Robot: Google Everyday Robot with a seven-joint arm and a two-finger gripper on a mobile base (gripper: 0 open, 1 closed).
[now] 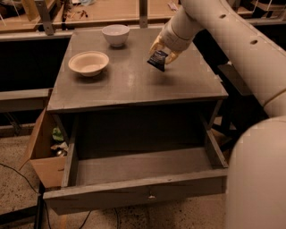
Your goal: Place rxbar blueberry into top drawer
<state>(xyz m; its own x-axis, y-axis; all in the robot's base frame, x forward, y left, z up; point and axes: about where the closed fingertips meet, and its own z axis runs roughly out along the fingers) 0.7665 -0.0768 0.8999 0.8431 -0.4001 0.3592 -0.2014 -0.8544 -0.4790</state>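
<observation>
gripper (162,52) over tabletop (134,85), pinching rxbar blueberry (157,60) — arm (232,33) cut off

A grey table (134,85) stands on speckled floor (13,179), a cardboard box (44,170) beside it, a wooden workbench (111,11) behind.

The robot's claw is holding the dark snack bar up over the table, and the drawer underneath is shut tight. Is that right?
Not quite. The top drawer is pulled open, not shut tight; the camera view shows its bare inside. The rest is right: the claw is holding the rxbar blueberry up over the table.
</observation>
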